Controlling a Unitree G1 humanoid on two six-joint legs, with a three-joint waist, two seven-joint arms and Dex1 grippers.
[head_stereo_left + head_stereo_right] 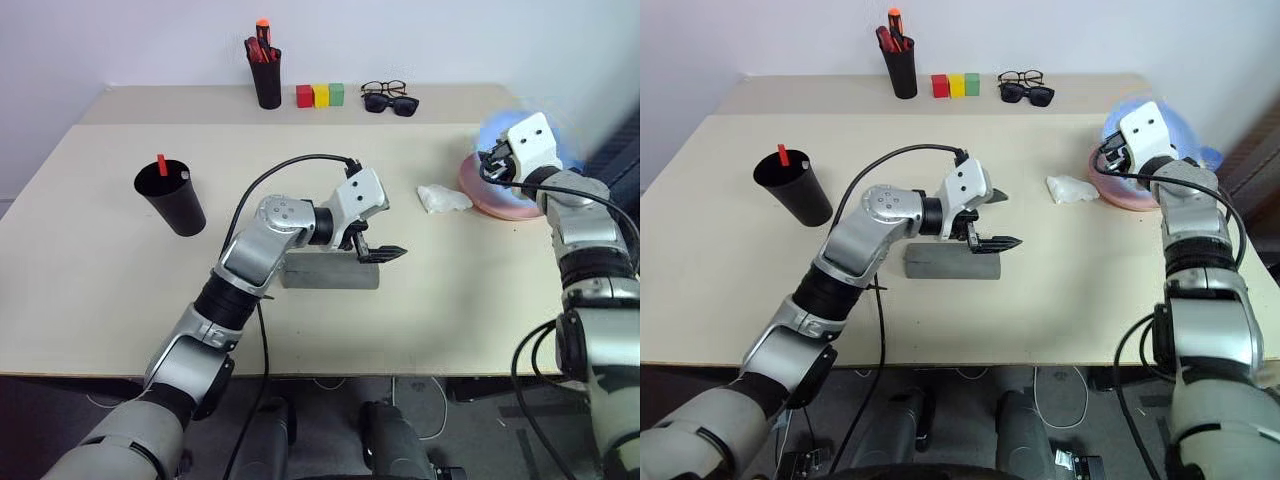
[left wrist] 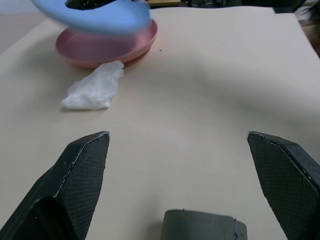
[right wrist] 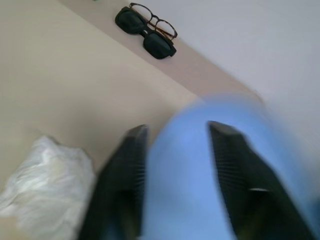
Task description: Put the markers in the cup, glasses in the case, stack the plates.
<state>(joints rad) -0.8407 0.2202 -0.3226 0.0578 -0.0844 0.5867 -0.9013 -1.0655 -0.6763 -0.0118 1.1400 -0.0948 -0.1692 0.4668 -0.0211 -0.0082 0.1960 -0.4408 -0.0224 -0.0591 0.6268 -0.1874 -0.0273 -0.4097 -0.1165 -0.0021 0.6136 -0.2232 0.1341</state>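
Right end effector [image 3: 175, 175] is at 2 o'clock on the desk [image 1: 100, 300], fingers apart with the blue plate [image 2: 100, 17] seen between them in the wrist view. Blue plate sits blurred just above the pink plate [image 2: 105, 47], so contact is unclear; cannot tell whether it is gripped or let go (looks like the stacking step is nearly done).

Left end effector [image 1: 985, 220] is at centre, fully released, hanging just over the grey case [image 1: 330, 272]. Case flap looks closed; no spectacles visible beside it.

Cup [image 1: 172, 200] is at 9 o'clock, a red marker tip [image 1: 161, 164] poking out. A crumpled white wad [image 1: 443, 198] lies just beside the pink plate.

At 12 o'clock: pen holder [image 1: 266, 75], coloured blocks [image 1: 320, 95], sunglasses [image 1: 391, 103] touching a thin-framed pair [image 1: 385, 88].

Handling judgement: plates are light, stiff plastic, slick; pinch at the rim and they may slide when set down. Case is soft fabric, light; grab along a long edge, since it could shift when pushed.
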